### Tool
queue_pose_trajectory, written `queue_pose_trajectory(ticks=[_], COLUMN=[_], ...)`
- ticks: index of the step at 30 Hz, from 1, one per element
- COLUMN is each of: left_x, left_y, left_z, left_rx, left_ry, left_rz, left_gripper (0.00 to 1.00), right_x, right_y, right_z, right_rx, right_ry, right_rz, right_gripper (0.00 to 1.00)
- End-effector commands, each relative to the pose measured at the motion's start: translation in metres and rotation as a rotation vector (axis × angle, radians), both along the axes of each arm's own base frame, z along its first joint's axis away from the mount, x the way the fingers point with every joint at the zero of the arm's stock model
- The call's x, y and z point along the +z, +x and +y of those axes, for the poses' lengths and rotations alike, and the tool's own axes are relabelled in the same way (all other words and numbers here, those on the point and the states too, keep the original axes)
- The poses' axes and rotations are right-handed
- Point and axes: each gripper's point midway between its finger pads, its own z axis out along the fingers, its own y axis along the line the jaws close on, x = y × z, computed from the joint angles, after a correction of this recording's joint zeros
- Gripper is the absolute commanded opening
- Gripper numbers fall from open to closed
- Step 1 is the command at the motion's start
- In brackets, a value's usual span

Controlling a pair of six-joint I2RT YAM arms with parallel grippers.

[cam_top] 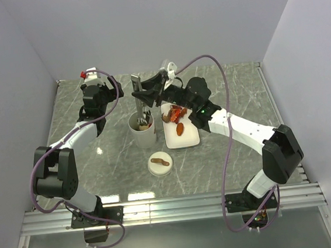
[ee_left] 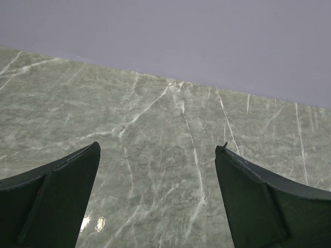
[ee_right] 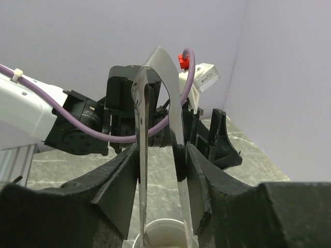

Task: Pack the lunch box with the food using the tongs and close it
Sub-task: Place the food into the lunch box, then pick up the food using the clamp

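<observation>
The white lunch box stands upright and uncovered left of the plate, with some food showing inside. Its round cream lid, with a brown strap, lies on the table in front of it. My right gripper is partly open around the tongs, one finger pressing on each arm. The tongs hang upright with their tips down in the box's mouth. More red-orange food lies on the white plate. My left gripper is open over bare table at the back left.
The left arm stands close behind and left of the lunch box, near the back wall. The right arm reaches across above the plate. Grey walls close in the marble table on three sides.
</observation>
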Motion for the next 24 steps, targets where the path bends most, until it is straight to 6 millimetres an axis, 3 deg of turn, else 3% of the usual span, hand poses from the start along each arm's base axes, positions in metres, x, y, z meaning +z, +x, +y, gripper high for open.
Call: queue_pose_trajectory(ticks=[1, 9, 12, 13, 15, 16, 17, 19, 20, 21, 24], left_x=[0.027, 0.026, 0.027, 0.026, 0.026, 0.026, 0.027, 0.026, 0.026, 0.026, 0.026], left_y=[0.004, 0.004, 0.004, 0.004, 0.004, 0.004, 0.004, 0.004, 0.004, 0.004, 0.005], left_z=[0.0, 0.0, 0.0, 0.0, 0.0, 0.0, 0.0, 0.0, 0.0, 0.0, -0.001], left_rx=[0.004, 0.007, 0.005, 0.005, 0.005, 0.006, 0.006, 0.007, 0.007, 0.006, 0.003], left_ry=[-0.004, -0.004, -0.004, -0.004, -0.004, -0.005, -0.006, -0.005, -0.005, -0.005, -0.006], left_rz=[-0.067, -0.067, -0.067, -0.065, -0.065, -0.065, -0.068, -0.065, -0.065, -0.065, -0.065], left_gripper=[0.99, 0.99, 1.0, 0.99, 1.0, 0.99, 0.99, 0.99, 0.99, 0.99, 1.0], right_x=[0.04, 0.041, 0.047, 0.057, 0.055, 0.067, 0.059, 0.07, 0.06, 0.066, 0.054], right_y=[-0.004, -0.003, -0.006, -0.009, -0.011, -0.014, -0.014, -0.019, -0.013, -0.015, -0.006], right_z=[-0.002, -0.005, -0.016, -0.025, -0.035, -0.049, -0.054, -0.073, -0.082, -0.094, -0.119], right_rx=[0.017, 0.0, -0.041, -0.07, -0.111, -0.157, -0.183, -0.25, -0.309, -0.351, -0.483], right_ry=[0.068, 0.086, 0.113, 0.134, 0.14, 0.167, 0.164, 0.19, 0.189, 0.211, 0.238], right_rz=[-0.084, -0.095, -0.117, -0.144, -0.147, -0.176, -0.163, -0.202, -0.176, -0.18, -0.125], right_gripper=[0.48, 0.47, 0.45, 0.45, 0.45, 0.45, 0.45, 0.45, 0.45, 0.45, 0.45])
